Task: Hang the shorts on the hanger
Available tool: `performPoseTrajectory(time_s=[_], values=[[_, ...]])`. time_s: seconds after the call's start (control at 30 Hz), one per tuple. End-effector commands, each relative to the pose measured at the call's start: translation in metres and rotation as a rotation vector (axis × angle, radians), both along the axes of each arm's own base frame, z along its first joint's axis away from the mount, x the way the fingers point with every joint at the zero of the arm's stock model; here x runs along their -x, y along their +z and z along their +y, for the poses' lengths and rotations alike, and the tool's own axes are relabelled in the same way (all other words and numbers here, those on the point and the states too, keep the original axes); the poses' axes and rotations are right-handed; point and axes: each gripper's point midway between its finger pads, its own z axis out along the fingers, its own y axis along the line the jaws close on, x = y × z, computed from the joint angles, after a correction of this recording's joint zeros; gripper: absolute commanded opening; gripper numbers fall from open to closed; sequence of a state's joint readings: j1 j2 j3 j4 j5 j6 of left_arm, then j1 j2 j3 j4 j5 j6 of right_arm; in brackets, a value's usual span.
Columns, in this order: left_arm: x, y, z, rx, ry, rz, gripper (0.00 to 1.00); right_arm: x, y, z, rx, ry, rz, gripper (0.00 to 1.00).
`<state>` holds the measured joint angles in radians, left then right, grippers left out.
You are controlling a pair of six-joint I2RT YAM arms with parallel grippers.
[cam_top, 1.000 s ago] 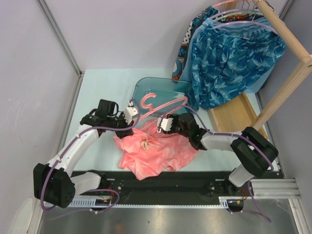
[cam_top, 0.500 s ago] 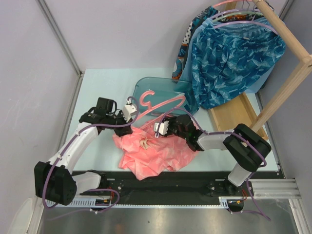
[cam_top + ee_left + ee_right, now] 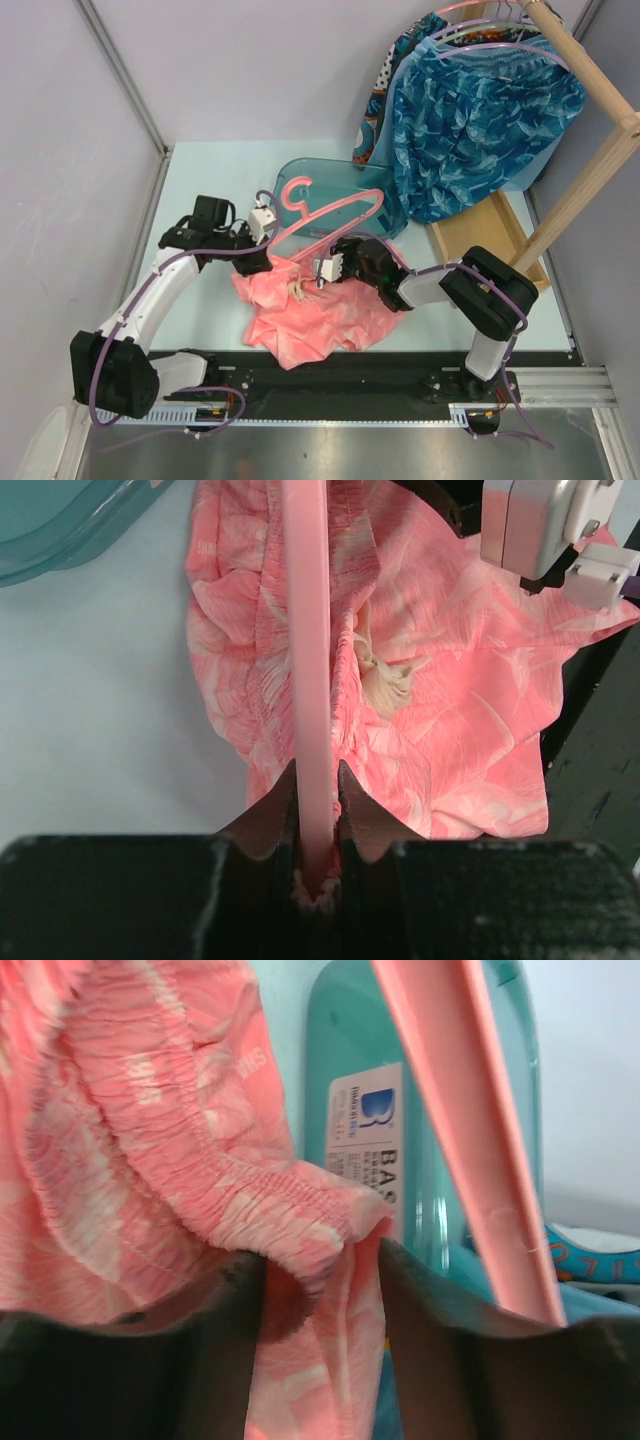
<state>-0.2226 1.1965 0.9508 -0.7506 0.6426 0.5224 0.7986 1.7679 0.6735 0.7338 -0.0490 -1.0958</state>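
Observation:
The coral-pink shorts lie crumpled on the table between my arms, with the white drawstring bow on top. The thin pink hanger is tilted above their far edge, hook pointing away. My left gripper is shut on the hanger's left end; in the left wrist view the bar runs straight out from the gripper over the shorts. My right gripper is closing on the gathered waistband, with the hanger bar just beside it.
A teal plastic bin lies behind the hanger. Blue patterned garments hang on a wooden rack at the back right, above its wooden base. A black rail runs along the near edge.
The hanger has moved only slightly with my left gripper. My right gripper has barely moved along the shorts' top edge.

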Motion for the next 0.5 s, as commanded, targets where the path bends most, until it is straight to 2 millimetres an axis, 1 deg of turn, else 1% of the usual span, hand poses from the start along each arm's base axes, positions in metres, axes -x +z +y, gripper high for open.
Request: performPoseTrajectory(time_s=[0.0,0.03,0.07,0.1,0.13,0.17,0.2,0.23,0.27,0.3,0.33,0.37,0.4,0.43,0.47], values=[[-0.006,0.024,-0.005,0.066,-0.001,-0.045,0.0,-0.011,0.039,0.002,-0.09,-0.04,-0.101,0.33],[-0.007,0.025,-0.003,0.069,0.003,-0.044,0.01,-0.009,0.048,0.0,-0.102,-0.047,-0.095,0.24],[-0.007,0.026,-0.002,0.071,0.005,-0.045,0.01,-0.007,0.054,-0.001,-0.114,-0.051,-0.086,0.08],[-0.006,0.027,0.0,0.076,0.006,-0.047,0.0,-0.008,0.059,-0.008,-0.128,-0.09,-0.075,0.0],[-0.008,0.029,0.004,0.077,0.02,-0.055,0.0,-0.005,0.053,-0.014,-0.102,-0.106,-0.036,0.0],[-0.007,0.029,0.007,0.077,0.021,-0.06,0.01,-0.003,0.071,-0.02,-0.132,-0.122,-0.038,0.0],[-0.007,0.031,0.01,0.074,0.018,-0.074,0.0,-0.001,0.072,-0.025,-0.136,-0.138,-0.008,0.0],[-0.007,0.033,0.014,0.079,0.027,-0.081,0.0,0.006,0.061,-0.034,-0.113,-0.166,0.068,0.0],[-0.007,0.035,0.016,0.082,0.027,-0.092,0.0,0.007,0.072,-0.044,-0.138,-0.201,0.079,0.0],[-0.007,0.039,0.022,0.079,0.032,-0.119,0.0,0.008,0.074,-0.052,-0.145,-0.23,0.104,0.0],[-0.005,0.041,0.023,0.088,0.024,-0.132,0.0,0.016,0.062,-0.062,-0.124,-0.266,0.184,0.0],[-0.004,0.041,0.026,0.085,0.022,-0.143,0.0,0.016,0.069,-0.073,-0.14,-0.299,0.196,0.0],[-0.004,0.045,0.031,0.081,0.032,-0.176,0.01,0.021,0.06,-0.083,-0.114,-0.329,0.24,0.0],[-0.003,0.045,0.033,0.082,0.033,-0.189,0.0,0.022,0.06,-0.089,-0.124,-0.361,0.265,0.0],[-0.001,0.047,0.033,0.095,0.027,-0.197,0.0,0.021,0.06,-0.1,-0.151,-0.42,0.3,0.0]])
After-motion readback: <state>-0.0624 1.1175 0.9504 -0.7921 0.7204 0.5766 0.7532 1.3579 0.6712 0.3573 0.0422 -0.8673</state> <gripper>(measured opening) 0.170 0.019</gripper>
